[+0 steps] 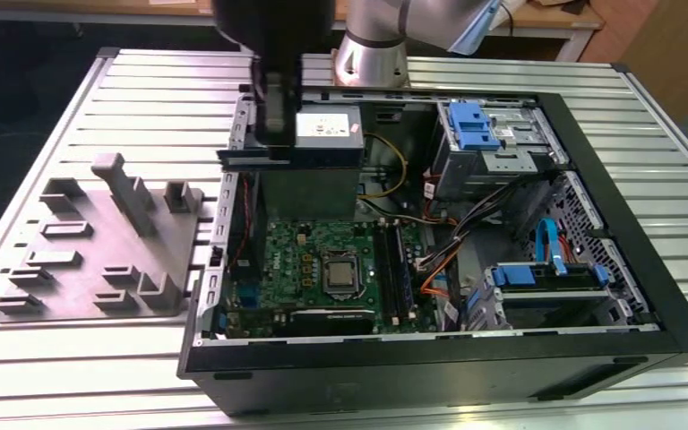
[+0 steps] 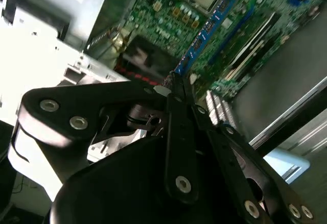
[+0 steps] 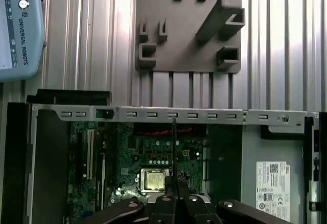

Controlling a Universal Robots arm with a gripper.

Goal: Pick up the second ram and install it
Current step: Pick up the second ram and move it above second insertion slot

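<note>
Fingers clenched on second ram, pinching flat faces. Strip held on edge, probably so contact edge can meet slot squarely. Directly below fingers: motherboard inside open computer case. Ram hangs above board, apart from it, not seated. Past case wall, well away from fingers: grey tray on slatted surface. Judged: pick-up done, install not yet.
</note>
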